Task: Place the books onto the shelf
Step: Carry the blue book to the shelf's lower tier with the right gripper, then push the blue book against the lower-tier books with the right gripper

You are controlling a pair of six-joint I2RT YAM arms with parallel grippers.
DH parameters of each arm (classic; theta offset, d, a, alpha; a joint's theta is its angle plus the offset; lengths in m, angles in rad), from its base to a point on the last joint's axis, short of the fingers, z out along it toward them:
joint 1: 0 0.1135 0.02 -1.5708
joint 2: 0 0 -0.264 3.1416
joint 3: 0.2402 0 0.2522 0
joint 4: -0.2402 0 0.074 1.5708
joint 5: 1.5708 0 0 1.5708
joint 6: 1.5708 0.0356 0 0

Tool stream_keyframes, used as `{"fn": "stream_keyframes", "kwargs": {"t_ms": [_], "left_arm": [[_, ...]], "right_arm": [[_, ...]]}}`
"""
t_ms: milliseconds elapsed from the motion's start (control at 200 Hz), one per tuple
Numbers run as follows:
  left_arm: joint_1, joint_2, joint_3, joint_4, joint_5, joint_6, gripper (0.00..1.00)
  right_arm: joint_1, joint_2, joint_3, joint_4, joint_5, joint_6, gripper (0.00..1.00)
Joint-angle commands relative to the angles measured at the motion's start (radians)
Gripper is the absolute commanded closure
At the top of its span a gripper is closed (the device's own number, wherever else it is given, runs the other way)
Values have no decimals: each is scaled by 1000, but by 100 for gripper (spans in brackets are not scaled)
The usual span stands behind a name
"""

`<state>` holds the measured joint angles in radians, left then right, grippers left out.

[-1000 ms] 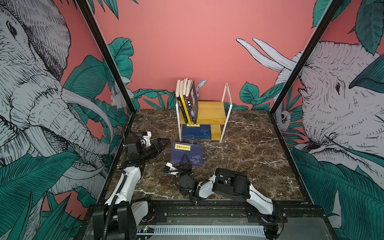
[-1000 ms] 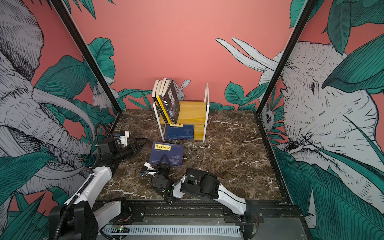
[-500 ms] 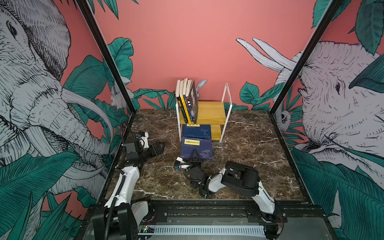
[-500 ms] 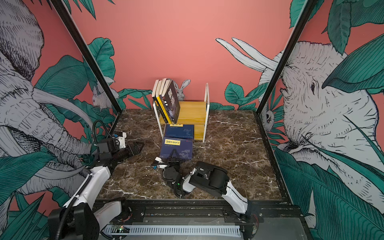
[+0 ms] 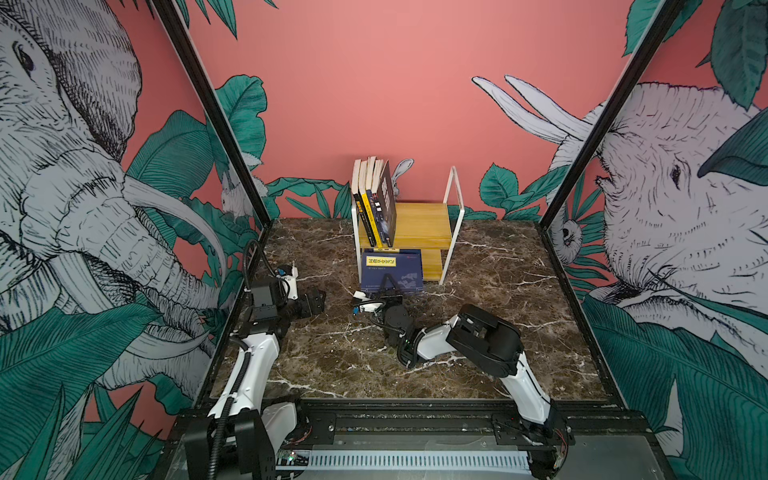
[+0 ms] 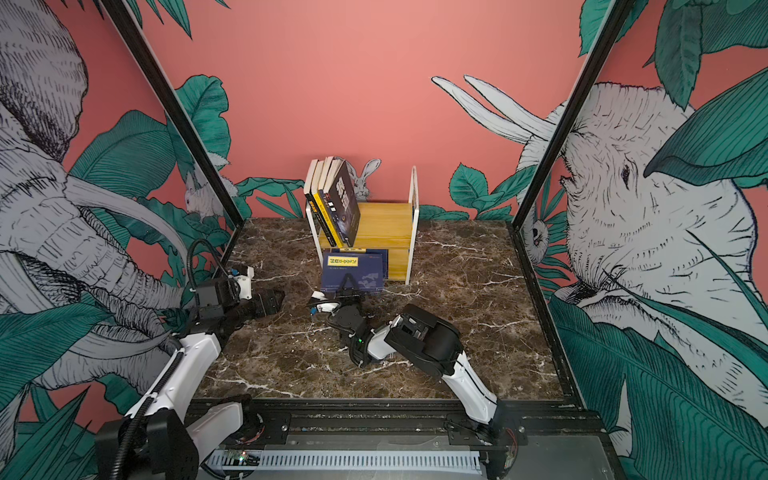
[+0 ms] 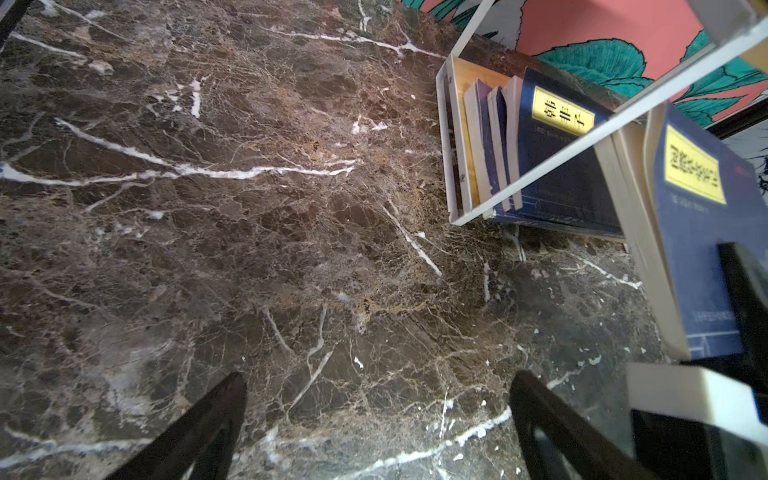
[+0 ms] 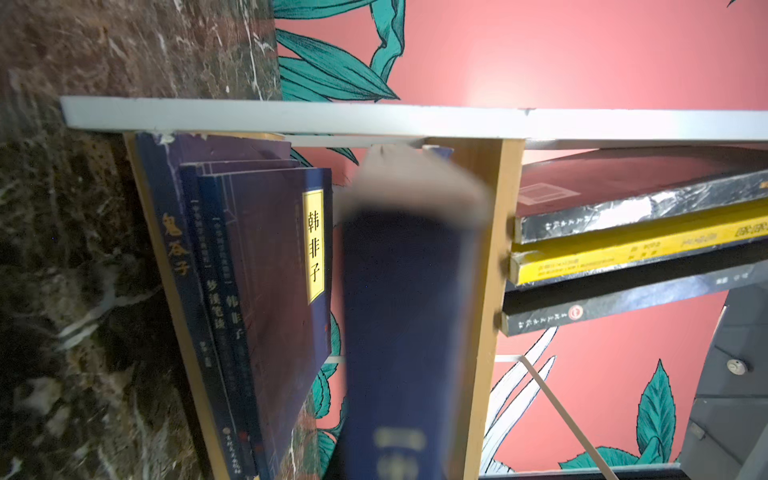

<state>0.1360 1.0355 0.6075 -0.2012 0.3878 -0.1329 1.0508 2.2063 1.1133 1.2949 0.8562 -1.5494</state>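
Top views: we log the shelf (image 5: 422, 224) at the bench (image 5: 498, 291) back edge. Its upper tier holds leaning books (image 5: 376, 199), its lower tier navy books (image 8: 266, 266). At the lower tier's front the right gripper (image 5: 388, 291) clamps another navy book (image 5: 390, 274); the left gripper (image 5: 318, 301) gapes empty near the left edge.

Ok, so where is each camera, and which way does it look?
Top views: high at the near end, looking down over the table at the shelf; left gripper and right gripper show.
Left wrist: low on the left arm, facing table and shelf end; its open fingers show.
Right wrist: on the right arm, facing the shelf's lower tier; hardly any arm shows.
Shared: all show the held navy book.
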Motion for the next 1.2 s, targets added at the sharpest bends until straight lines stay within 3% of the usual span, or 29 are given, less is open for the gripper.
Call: {"fn": "stream_keyframes", "kwargs": {"t_ms": [0,475,575,720,845,960,1195], "left_arm": [[-6,-26,19,-8,2,37,1],[-9,-23,17,-16,5,51,1],[-9,-18,24,-29,3,50,1],[-9,-19,15,-17,3,50,1],[-9,-13,26,-27,2,50,1],[-9,-20,15,-19,2,54,1],[-11,-25,17,-22,0,61,1]], "right_arm": [[-25,-19,15,-57,-48,62,100],[-69,-31,86,-404,-53,277,100],[-80,-49,99,-484,-53,324,89],[-84,-92,108,-617,-93,403,62],[-86,-111,130,-732,-112,430,44],[-88,-138,145,-849,-154,485,34],[-95,-165,220,-1103,-228,551,24]]}}
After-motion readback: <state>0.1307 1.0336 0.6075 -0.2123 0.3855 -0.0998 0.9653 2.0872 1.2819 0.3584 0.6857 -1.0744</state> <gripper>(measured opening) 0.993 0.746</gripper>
